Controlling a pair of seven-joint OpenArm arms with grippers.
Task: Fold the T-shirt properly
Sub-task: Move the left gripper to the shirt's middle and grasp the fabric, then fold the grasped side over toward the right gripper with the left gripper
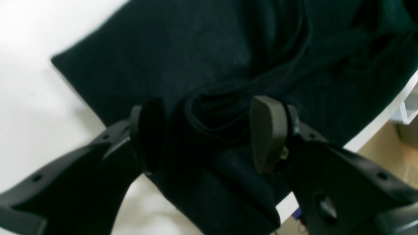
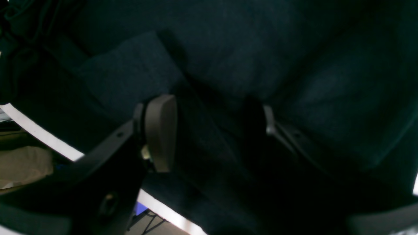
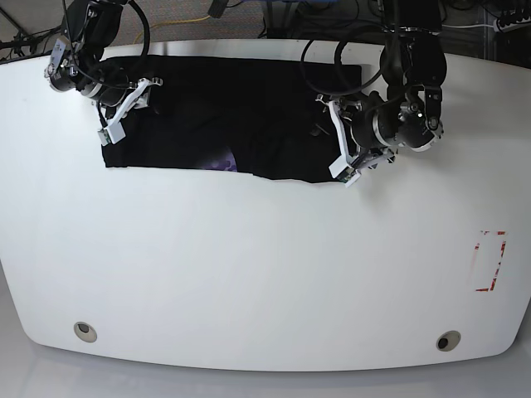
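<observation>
The T-shirt [image 3: 224, 137] lies in a wide band along the worktop's [image 3: 265, 265] far edge. Left gripper [image 1: 209, 133] and right gripper [image 2: 209, 130] stand partly open over its ends, holding nothing. Probably a mid-fold regrasp: next, pinch both ends.

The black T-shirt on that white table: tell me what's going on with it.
A two-armed robot is folding the black cloth T-shirt, which lies spread along the far edge of the white table, a bit of purple print showing at its near hem. The left gripper stands open, straddling a bunched fold at one end. The right gripper is open over the cloth at the other end. Neither has clamped yet.
</observation>
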